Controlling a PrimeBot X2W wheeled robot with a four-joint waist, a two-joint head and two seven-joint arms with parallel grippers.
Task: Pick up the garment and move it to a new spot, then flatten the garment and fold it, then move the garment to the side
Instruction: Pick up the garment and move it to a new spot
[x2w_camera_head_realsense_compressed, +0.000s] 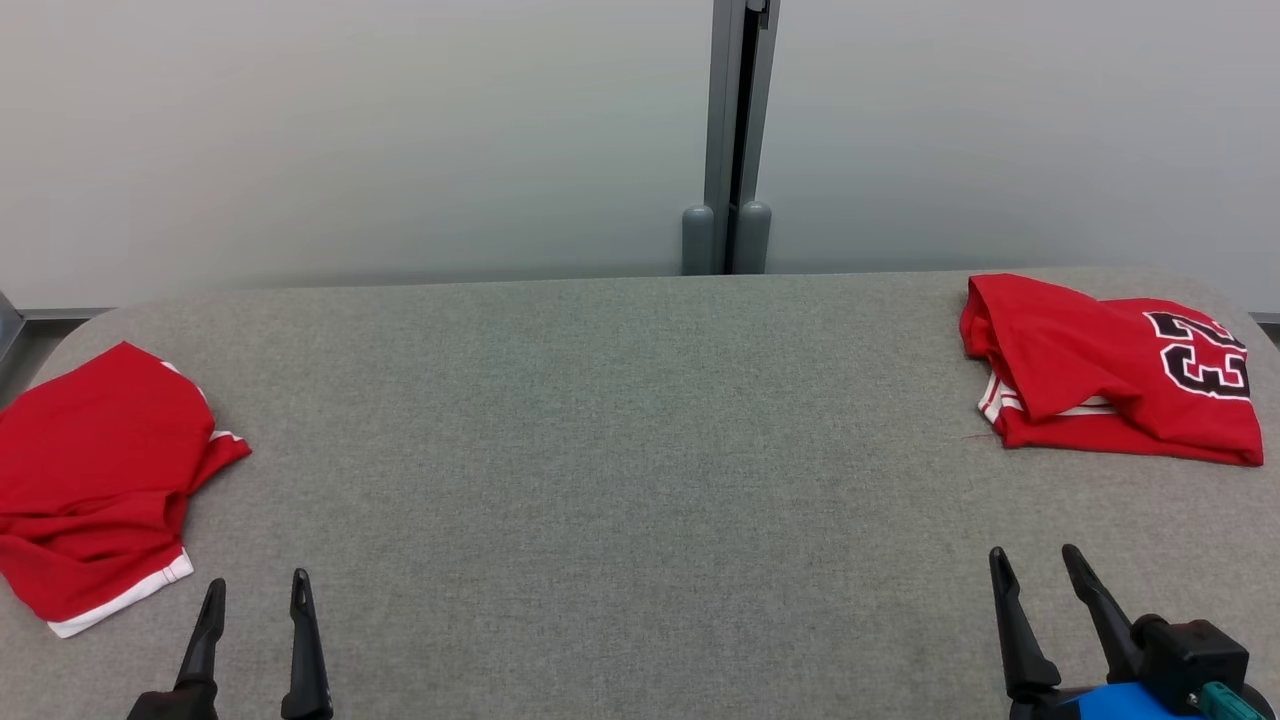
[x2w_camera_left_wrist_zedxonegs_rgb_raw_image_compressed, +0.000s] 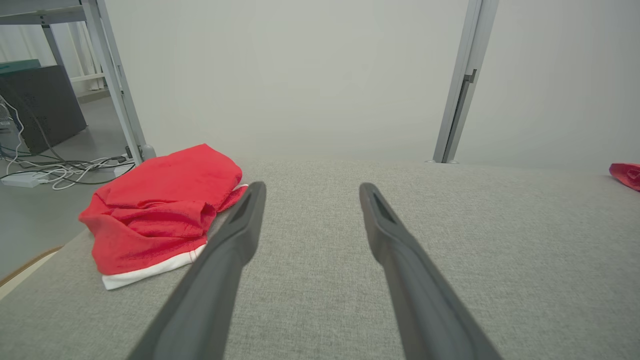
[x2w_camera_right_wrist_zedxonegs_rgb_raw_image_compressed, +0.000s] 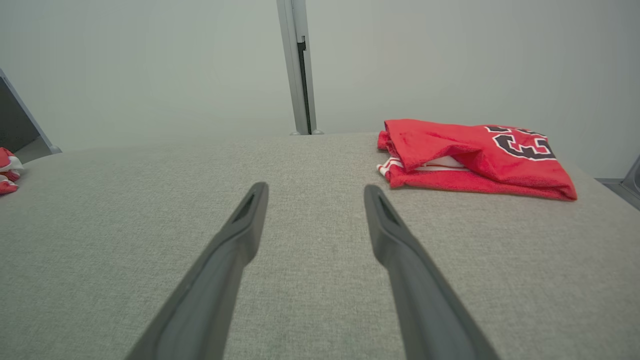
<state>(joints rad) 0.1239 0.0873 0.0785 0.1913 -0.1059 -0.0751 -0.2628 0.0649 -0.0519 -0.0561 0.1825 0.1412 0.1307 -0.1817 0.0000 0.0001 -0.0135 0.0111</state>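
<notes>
A crumpled red garment with white trim (x2w_camera_head_realsense_compressed: 95, 480) (x2w_camera_left_wrist_zedxonegs_rgb_raw_image_compressed: 160, 215) lies at the table's left edge. A second red garment (x2w_camera_head_realsense_compressed: 1110, 365) (x2w_camera_right_wrist_zedxonegs_rgb_raw_image_compressed: 475, 155), folded, with a black number on it, rests at the far right. My left gripper (x2w_camera_head_realsense_compressed: 257, 590) (x2w_camera_left_wrist_zedxonegs_rgb_raw_image_compressed: 310, 187) hovers open at the lower left, just right of the crumpled garment and apart from it. At the lower right my right gripper (x2w_camera_head_realsense_compressed: 1035, 555) (x2w_camera_right_wrist_zedxonegs_rgb_raw_image_compressed: 314, 187) is open too, well short of the folded garment. Nothing sits between either pair of fingers.
The grey fabric table (x2w_camera_head_realsense_compressed: 620, 440) spreads wide between the two garments. A pale wall with a grey vertical post (x2w_camera_head_realsense_compressed: 735, 130) stands behind it. Left of the table, the left wrist view shows floor with cables (x2w_camera_left_wrist_zedxonegs_rgb_raw_image_compressed: 55, 170) and a metal frame leg (x2w_camera_left_wrist_zedxonegs_rgb_raw_image_compressed: 117, 85).
</notes>
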